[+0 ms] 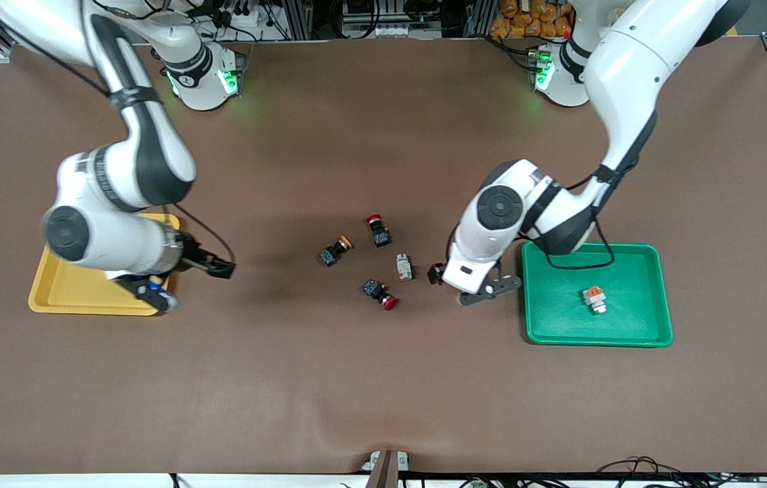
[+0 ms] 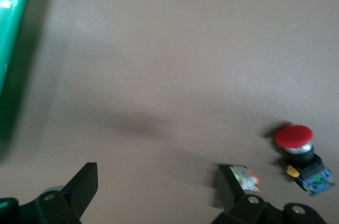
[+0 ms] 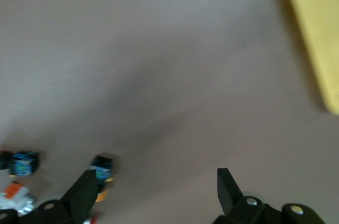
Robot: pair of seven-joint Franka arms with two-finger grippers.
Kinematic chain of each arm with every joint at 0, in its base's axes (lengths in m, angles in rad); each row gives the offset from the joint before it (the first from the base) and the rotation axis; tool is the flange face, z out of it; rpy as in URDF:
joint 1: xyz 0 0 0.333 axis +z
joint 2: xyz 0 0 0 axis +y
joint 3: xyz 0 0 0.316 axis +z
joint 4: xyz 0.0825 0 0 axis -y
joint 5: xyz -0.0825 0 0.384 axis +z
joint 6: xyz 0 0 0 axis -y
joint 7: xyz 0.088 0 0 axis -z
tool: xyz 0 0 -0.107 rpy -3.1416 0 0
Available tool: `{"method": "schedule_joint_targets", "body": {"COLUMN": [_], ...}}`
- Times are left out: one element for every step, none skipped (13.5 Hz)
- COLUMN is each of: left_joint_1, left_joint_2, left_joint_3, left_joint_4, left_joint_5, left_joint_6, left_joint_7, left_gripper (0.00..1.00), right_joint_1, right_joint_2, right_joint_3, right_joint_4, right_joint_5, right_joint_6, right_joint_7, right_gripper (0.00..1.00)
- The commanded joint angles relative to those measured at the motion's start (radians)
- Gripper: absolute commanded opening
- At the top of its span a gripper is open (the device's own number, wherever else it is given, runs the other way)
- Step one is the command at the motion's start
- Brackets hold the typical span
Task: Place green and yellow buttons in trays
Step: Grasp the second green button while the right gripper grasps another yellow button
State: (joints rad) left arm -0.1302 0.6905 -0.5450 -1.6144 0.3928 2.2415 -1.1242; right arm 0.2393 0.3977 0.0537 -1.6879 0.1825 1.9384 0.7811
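Two Franka arms work over a brown surface (image 1: 383,393) strewn with tiny push-button switches. The left pincer (image 1: 488,290) hovers wide open and empty over bare surface beside the green tray (image 1: 654,298), which sits at 3 o'clock. The right pincer (image 1: 156,293), equally wide open and holding nothing, hangs over the inner edge of the yellow tray (image 1: 58,291) at 9 o'clock. One pale-capped button (image 1: 594,299) already lies in the green tray. A second pale-capped button (image 1: 404,266) lies loose on the surface at 9 o'clock from the left pincer. One yellow-capped button (image 1: 336,251) lies at about 9 o'clock from that loose one. Two red-capped switches flank the loose pale-capped one, one at 11 o'clock (image 1: 378,230) and one at 7 o'clock (image 1: 381,293). A fourth button is not clearly visible. A blue speck under the right wrist may be one, but it cannot be told. The switches look light, rigid and hard-shelled, with smooth round caps likely to slip or roll. The surest hold is probably across the flat sides of the square body, low near the surface, not on the cap. The count is two trays, two pale-capped buttons, one yellow-capped button seen, and two red-capped switches.
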Motion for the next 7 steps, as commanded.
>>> {"method": "schedule_joint_targets", "body": {"left_joint_1": [-0.035, -0.051, -0.064, -0.074, -0.081, -0.094, -0.103], "left_joint_2": [0.043, 0.056, 0.067, 0.078, 0.086, 0.092, 0.099], "left_joint_3": [0.007, 0.008, 0.010, 0.010, 0.010, 0.010, 0.010], "left_joint_4": [0.042, 0.056, 0.068, 0.071, 0.082, 0.090, 0.094], "left_joint_5": [0.012, 0.015, 0.017, 0.018, 0.018, 0.018, 0.018], "left_joint_6": [-0.003, -0.002, -0.002, -0.002, 0.000, 0.000, 0.001], "left_joint_7": [-0.022, -0.022, -0.022, -0.022, -0.022, -0.022, -0.023], "left_gripper": [1.00, 1.00, 1.00, 1.00, 1.00, 1.00, 1.00], "right_joint_1": [0.135, 0.173, 0.198, 0.221, 0.235, 0.245, 0.256], "right_joint_2": [0.073, 0.101, 0.130, 0.153, 0.173, 0.188, 0.193], "right_joint_3": [-0.012, -0.014, -0.014, -0.014, -0.014, -0.014, -0.015], "right_joint_4": [0.017, 0.014, 0.013, 0.011, 0.011, 0.004, -0.015], "right_joint_5": [0.012, 0.012, 0.012, 0.012, 0.008, 0.005, 0.005], "right_joint_6": [0.101, 0.149, 0.190, 0.221, 0.244, 0.266, 0.295], "right_joint_7": [0.206, 0.272, 0.318, 0.348, 0.374, 0.385, 0.385], "right_gripper": [1.00, 1.00, 1.00, 1.00, 1.00, 1.00, 1.00]}}
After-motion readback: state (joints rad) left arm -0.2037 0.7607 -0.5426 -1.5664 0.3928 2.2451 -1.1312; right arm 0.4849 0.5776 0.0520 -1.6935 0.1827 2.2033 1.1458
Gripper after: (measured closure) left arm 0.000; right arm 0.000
